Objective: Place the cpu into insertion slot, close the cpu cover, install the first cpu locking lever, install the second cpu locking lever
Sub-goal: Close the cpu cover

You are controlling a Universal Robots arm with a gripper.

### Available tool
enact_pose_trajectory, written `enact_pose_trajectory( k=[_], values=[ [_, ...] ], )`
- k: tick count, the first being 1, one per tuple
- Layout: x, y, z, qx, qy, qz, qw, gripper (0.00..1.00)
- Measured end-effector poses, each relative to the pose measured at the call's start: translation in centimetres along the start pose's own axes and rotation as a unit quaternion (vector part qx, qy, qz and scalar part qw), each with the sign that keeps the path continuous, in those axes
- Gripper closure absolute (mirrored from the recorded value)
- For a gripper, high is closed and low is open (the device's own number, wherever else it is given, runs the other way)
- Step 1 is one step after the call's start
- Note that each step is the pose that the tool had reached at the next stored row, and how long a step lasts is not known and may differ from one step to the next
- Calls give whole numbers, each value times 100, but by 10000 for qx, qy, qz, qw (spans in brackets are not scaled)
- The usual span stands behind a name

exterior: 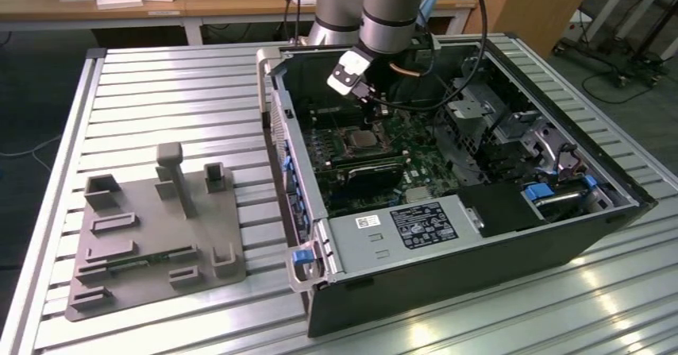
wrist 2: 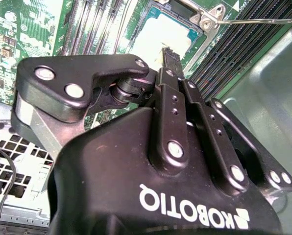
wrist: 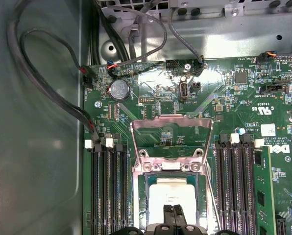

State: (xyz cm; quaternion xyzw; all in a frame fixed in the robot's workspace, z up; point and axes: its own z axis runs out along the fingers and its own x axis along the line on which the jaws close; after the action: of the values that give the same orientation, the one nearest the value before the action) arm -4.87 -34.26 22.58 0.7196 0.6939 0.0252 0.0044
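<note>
The pincer hangs inside the open computer case, pointing down at the green motherboard. In the first wrist view its two fingertips stand pressed together, so the pincer is closed, and nothing is seen between them.

Directly under the tips lies the cpu, its silvery top facing up. It sits flat inside the insertion slot, and the tips are very near to its surface; if they touch it, I cannot tell. In the second wrist view the one visible fingertip is over the edge of the cpu.

The cpu cover is open. It stands raised on its hinge just beyond the cpu, on the side away from the pincer, and through its cut-out centre the board is visible. A thin locking lever sticks out from one corner of the slot, away from the pincer, and is not pressed down.

Long black memory slots run on both sides of the pincer, near the slot.

The case lies on a ribbed metal counter. A grey fixture plate rests on the counter well apart from the pincer, toward the exterior view's left.
</note>
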Motion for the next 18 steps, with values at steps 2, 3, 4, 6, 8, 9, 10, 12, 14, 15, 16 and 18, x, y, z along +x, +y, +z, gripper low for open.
enact_pose_trajectory(
  k=[2, 3, 4, 6, 8, 9, 10, 12, 14, 15, 16, 18],
  values=[
    [0, 0, 0, 0, 0, -1, 10000, 90],
    [0, 0, 0, 0, 0, -1, 10000, 90],
    [0, 0, 0, 0, 0, -1, 10000, 90],
    [0, 0, 0, 0, 0, -1, 10000, 90],
    [0, 0, 0, 0, 0, -2, 10000, 90],
    [0, 0, 0, 0, 0, -3, 10000, 90],
    [0, 0, 0, 0, 0, -2, 10000, 90],
    [0, 0, 0, 0, 1, -3, 10000, 90],
    [0, 0, -8, 1, -2, -3, 10000, 90],
    [0, 0, -13, 1, -2, -2, 10000, 90],
    [1, 1, -21, 1, 0, -2, 10000, 90],
    [1, 2, -40, 2, 0, -2, 10000, 90]
  ],
)
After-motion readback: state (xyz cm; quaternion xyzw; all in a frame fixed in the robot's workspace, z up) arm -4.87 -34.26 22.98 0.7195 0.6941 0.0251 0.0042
